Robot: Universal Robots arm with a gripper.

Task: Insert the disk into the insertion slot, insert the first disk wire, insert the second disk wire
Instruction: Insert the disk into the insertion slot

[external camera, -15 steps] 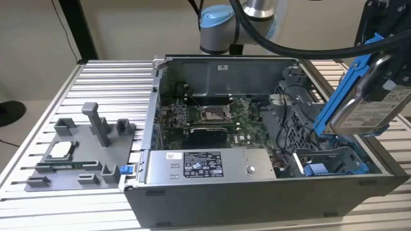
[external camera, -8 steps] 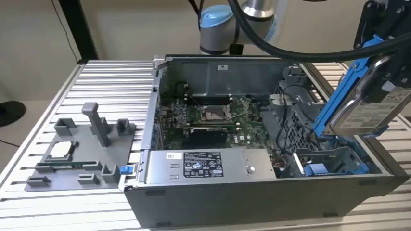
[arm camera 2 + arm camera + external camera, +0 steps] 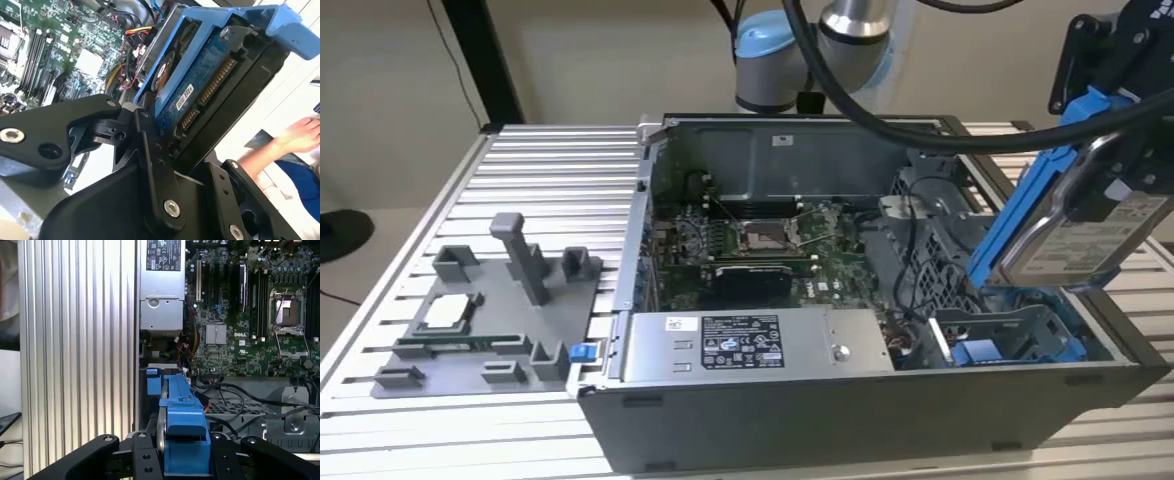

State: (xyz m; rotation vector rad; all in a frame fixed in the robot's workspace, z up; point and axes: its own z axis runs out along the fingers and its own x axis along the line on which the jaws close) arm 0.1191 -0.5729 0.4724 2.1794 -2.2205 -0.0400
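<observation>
My gripper [image 3: 1118,175] is shut on the disk [image 3: 1074,235], a silver drive in a bright blue frame. It holds the disk tilted steeply above the front corner of the open computer case, at the exterior view's right. The insertion slot [image 3: 1014,335], a grey bay with blue rails, lies just under the disk's lower end. In the second wrist view the black fingers [image 3: 150,150] clamp the disk [image 3: 200,85], whose blue circuit board and connector show. In the first wrist view the blue frame [image 3: 185,432] sits between the fingers [image 3: 145,460]. Black cables [image 3: 235,395] run beside the bay; which are the disk wires I cannot tell.
A grey power-supply box [image 3: 747,345] lies along the case's front, the motherboard [image 3: 761,240] behind it, and a perforated cage [image 3: 921,235] next to the slot. A grey fixture plate [image 3: 494,320] with parts stands on the ribbed table. A person's hand [image 3: 300,135] is nearby.
</observation>
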